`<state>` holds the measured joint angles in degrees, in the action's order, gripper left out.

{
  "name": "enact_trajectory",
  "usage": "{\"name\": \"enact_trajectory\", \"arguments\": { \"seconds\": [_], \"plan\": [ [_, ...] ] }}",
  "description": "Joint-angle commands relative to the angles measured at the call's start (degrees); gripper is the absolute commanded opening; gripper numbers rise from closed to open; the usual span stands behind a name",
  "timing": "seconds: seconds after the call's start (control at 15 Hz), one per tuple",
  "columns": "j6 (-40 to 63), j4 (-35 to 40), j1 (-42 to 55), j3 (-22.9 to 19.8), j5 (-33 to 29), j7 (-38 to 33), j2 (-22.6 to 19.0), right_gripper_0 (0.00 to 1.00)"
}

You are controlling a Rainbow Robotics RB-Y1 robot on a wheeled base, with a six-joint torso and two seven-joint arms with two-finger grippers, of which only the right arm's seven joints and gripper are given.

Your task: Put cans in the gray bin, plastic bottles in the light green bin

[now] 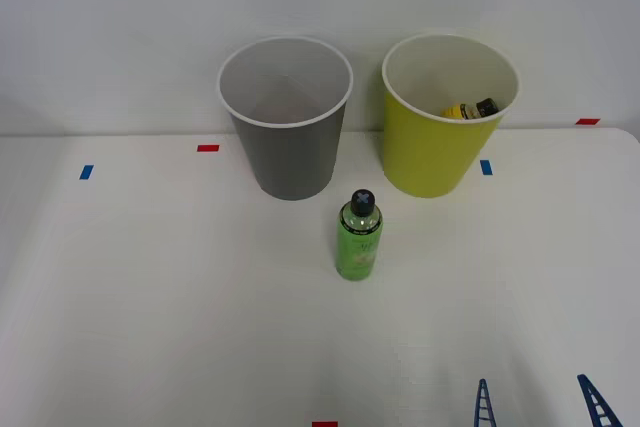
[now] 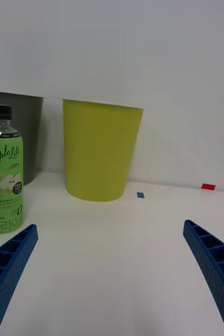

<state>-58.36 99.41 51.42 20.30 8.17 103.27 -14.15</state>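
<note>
The white table (image 1: 150,297) carries two bins side by side at its far edge — the gray bin (image 1: 288,152) to the left, the light green bin (image 1: 432,152) to the right, a yellow bottle (image 1: 470,109) lying inside it. The green bottle (image 1: 359,237) stands upright just before them. Nearer, the right gripper (image 1: 540,402) hovers — jaws apart, holding nothing.

A lab test bench: bare white table (image 1: 150,297) with coloured tape markers (image 1: 208,148)
</note>
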Motion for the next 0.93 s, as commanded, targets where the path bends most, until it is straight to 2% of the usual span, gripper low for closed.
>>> {"name": "enact_trajectory", "arguments": {
  "seconds": [0.07,0.93],
  "plan": [
    [0.00,0.00,0.00,0.00,0.00,0.00,0.00,0.96],
    [0.00,0.00,0.00,0.00,0.00,0.00,0.00,0.96]
  ]
}}
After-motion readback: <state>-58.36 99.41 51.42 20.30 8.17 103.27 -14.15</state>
